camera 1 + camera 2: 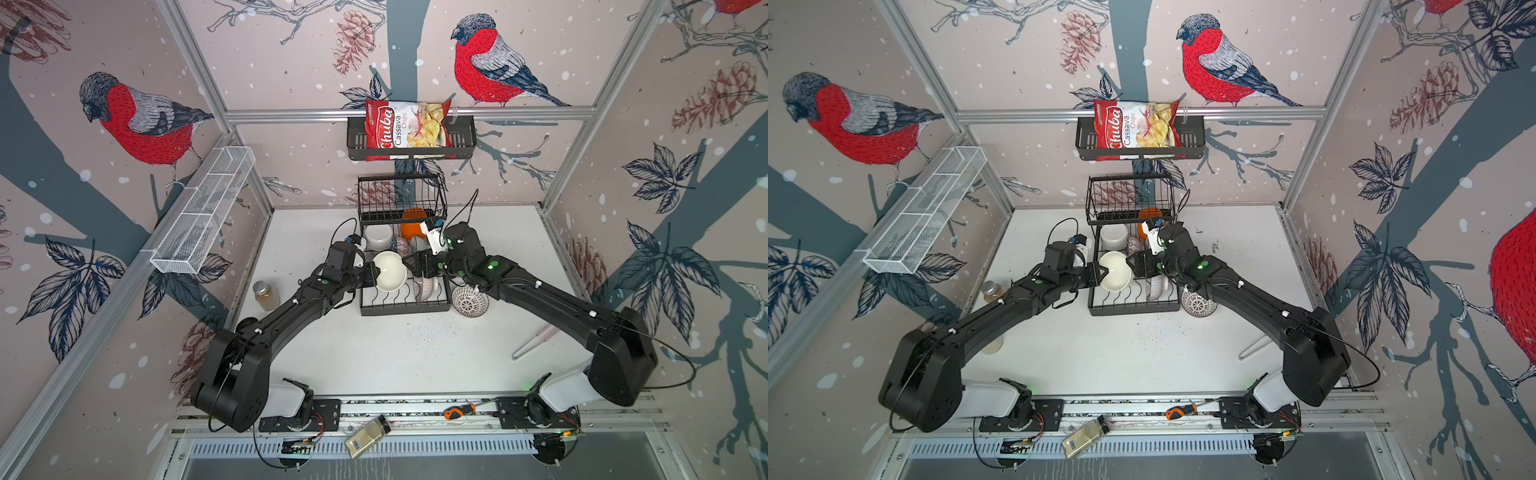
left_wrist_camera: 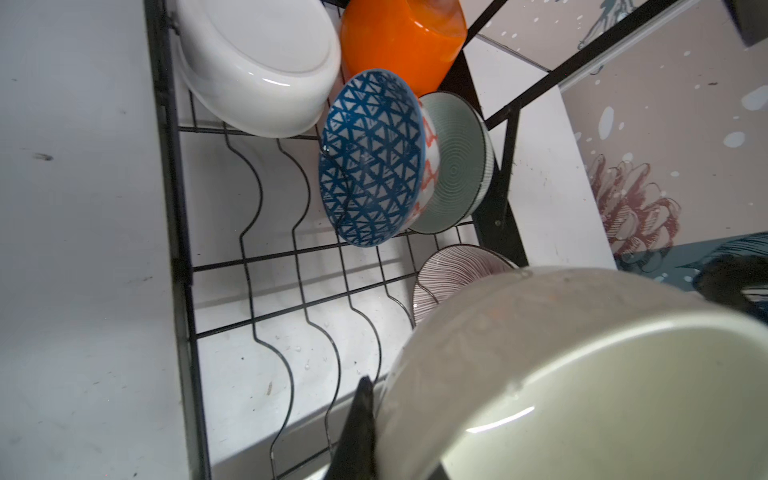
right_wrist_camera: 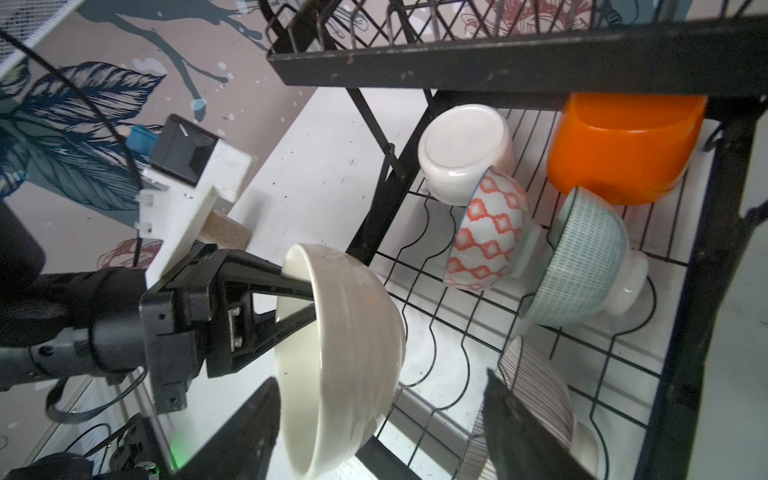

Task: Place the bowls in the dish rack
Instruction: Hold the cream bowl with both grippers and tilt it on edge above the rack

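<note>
- Left pincer (image 3: 309, 291) is pinching the rim of the cream bowl (image 1: 390, 271) and holds it tipped on its side over the dish rack (image 1: 405, 309), above the wavy slots of the lower grid.
- Does that bowl graze the rack's wires? Hard to call from these angles; it looks just clear.
- Right pincer (image 1: 409, 264) is spread wide over the rack, just beside the cream bowl, with nothing between its fingers (image 3: 523, 432).
- Deep in the rack, under its raised basket, a white bowl (image 1: 379, 237) lies mouth down, and an orange bowl (image 1: 411, 230) sits just beside it.
- Mid-rack, a blue-patterned bowl (image 2: 370, 158) stands on edge, with a green bowl (image 2: 457, 166) leaning against its back.
- A striped bowl (image 1: 426, 289) stands on edge in the rack's front slots, on the right arm's side.
- Outside the rack, just beside its front corner, a black-patterned bowl (image 1: 469, 301) sits mouth up on the desk (image 1: 395, 353).
- On the left arm's side, well apart from the rack, a jar (image 1: 266, 296) stands on the desk.
</note>
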